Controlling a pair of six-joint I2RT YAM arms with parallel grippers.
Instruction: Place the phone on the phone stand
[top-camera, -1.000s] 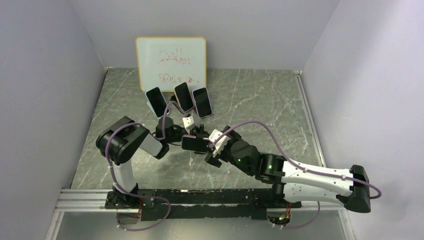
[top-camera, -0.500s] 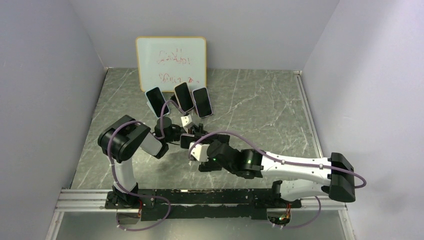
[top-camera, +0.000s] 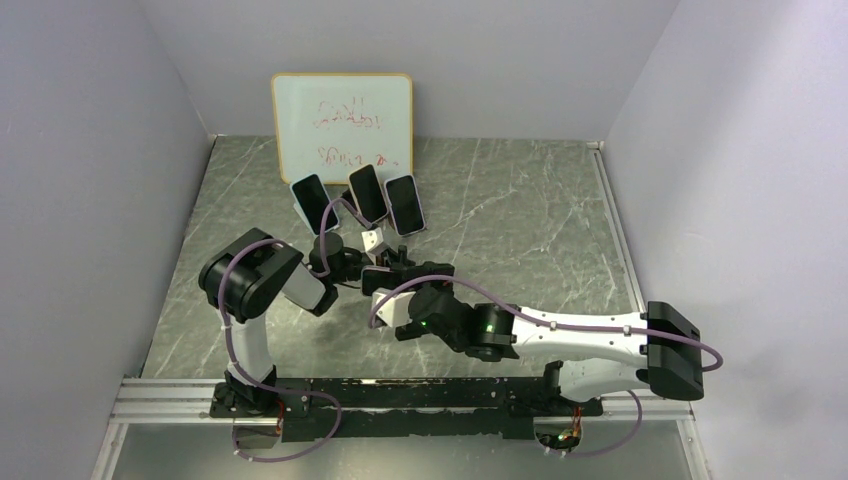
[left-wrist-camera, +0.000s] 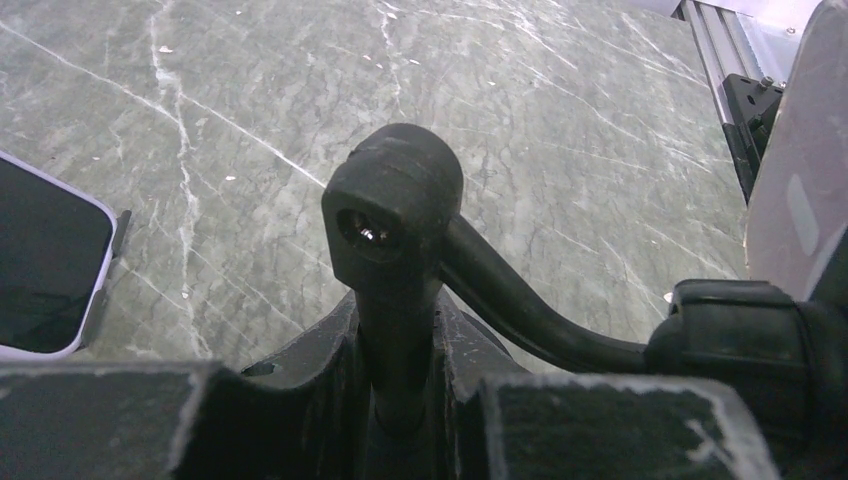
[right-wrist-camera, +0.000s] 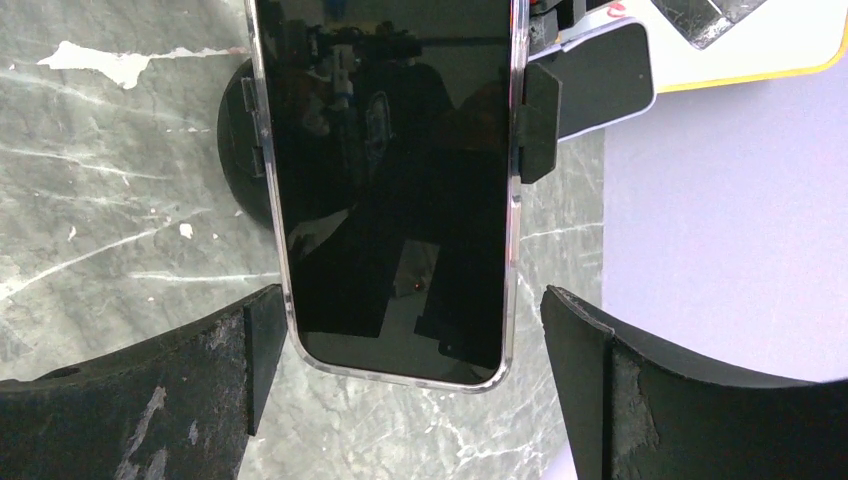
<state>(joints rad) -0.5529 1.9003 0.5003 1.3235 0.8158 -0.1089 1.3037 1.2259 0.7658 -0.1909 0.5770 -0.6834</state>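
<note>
Grey-veined marble covers the bench (top-camera: 520, 220), walled in pale lilac, with a whiteboard (top-camera: 342, 125) leaning at the back. The phone (right-wrist-camera: 390, 180) already sits in the phone stand (left-wrist-camera: 395, 215), its side clamps pressed against both long edges, screen dark and facing the right wrist camera. The right gripper (right-wrist-camera: 420, 340) stands wide open, its fingers either side of the phone's lower end and touching nothing. The left gripper (left-wrist-camera: 400, 400) is closed narrowly on the stand's black stem. The main risk, I judge, lies in the retreat: if the right gripper pulls away crooked, a finger could catch a phone edge and drag it out of the clamps. If the left lets go abruptly, the loaded stand could rock or tip. Three other phones (top-camera: 367, 193) on their own stands crowd just behind, and both arms meet in the same tight spot, leaving little room to withdraw.
</note>
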